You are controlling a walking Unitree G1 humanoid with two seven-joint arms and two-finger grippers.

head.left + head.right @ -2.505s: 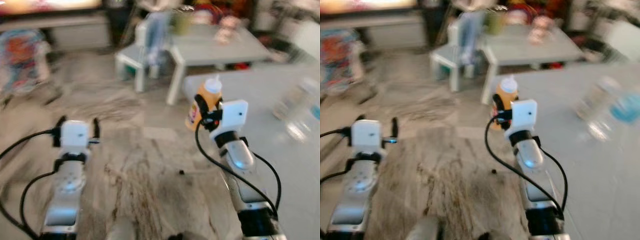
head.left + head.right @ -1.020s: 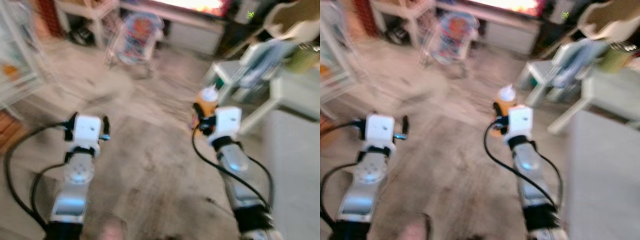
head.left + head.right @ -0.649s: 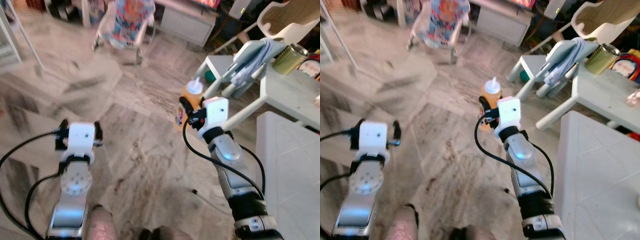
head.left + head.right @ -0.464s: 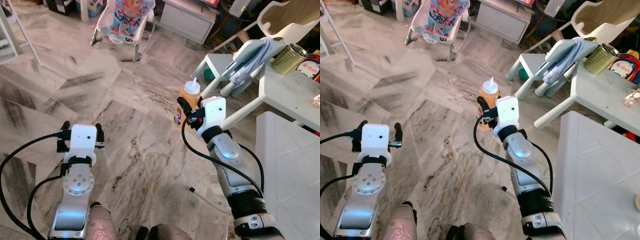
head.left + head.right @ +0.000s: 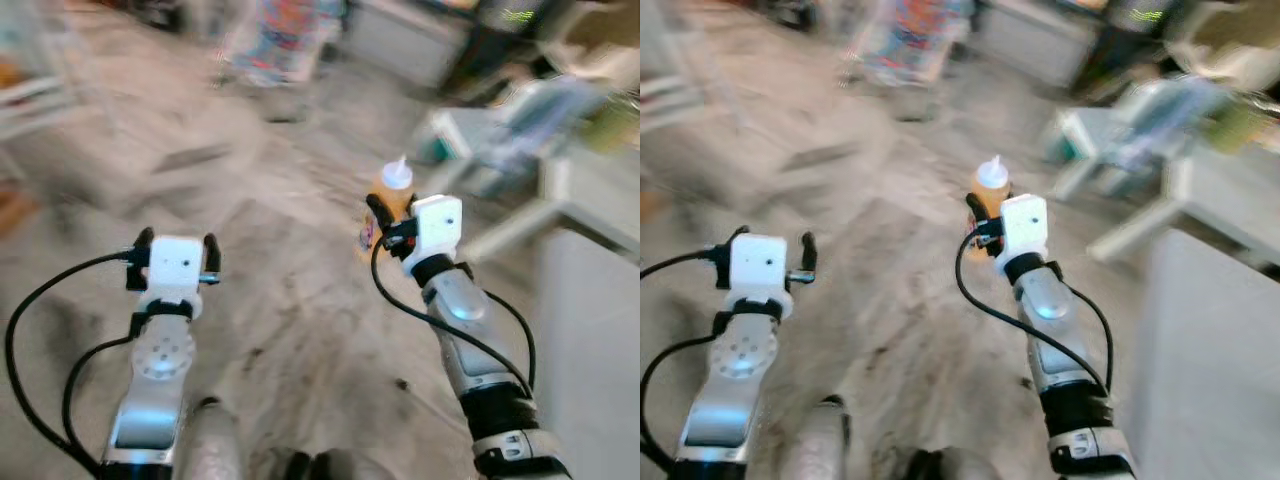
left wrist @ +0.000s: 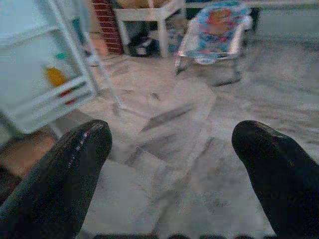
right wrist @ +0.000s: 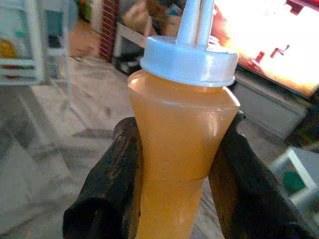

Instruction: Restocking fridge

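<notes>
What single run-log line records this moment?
right gripper: shut on orange squeeze bottle with white cap | left gripper: open, empty | marble floor below

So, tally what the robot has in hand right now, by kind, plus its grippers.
Orange squeeze bottle with white nozzle cap: 1, clamped in the right gripper.
Grippers: 2, the left gripper open and holding nothing.
Total: 3.

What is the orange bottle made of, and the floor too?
The orange bottle looks like soft, see-through plastic with a matte white cap, squeezed between the right tool's fingers. The floor looks like polished marble or stone tile: grey veins, straight seams.
</notes>
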